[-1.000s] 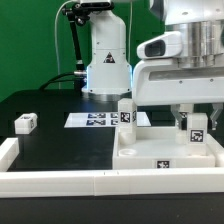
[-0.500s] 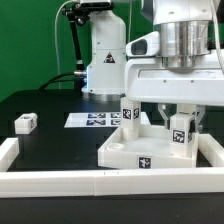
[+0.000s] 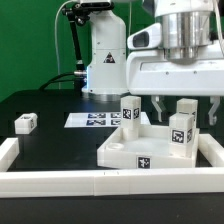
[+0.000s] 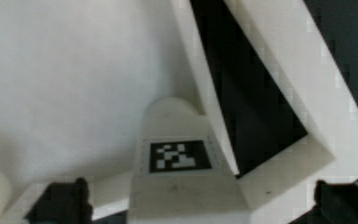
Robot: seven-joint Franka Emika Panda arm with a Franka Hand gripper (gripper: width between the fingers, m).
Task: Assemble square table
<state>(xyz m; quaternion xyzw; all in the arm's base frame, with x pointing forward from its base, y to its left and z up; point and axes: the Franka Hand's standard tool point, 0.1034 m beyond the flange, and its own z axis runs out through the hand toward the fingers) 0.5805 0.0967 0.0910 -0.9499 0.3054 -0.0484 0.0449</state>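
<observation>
Exterior view: the square table (image 3: 160, 148) lies upside down near the black desk's (image 3: 60, 140) front edge, behind the low white barrier wall (image 3: 100, 182); three leg blocks (image 3: 181, 128) stand upright in its corners; the fourth leg (image 3: 25, 123) lies loose near the desk's far side edge; the gripper (image 3: 186, 100) hangs above, jaws released, grasping nothing.

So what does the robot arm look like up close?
The arm is smooth, rounded and white with light grey shading. Its base has a small dark logo, and a black cable loops down beside it on the exterior view's left. The gripper hangs from a boxy white hand under a shiny silver-grey cylinder. Its two fingers look slim and light grey.
</observation>
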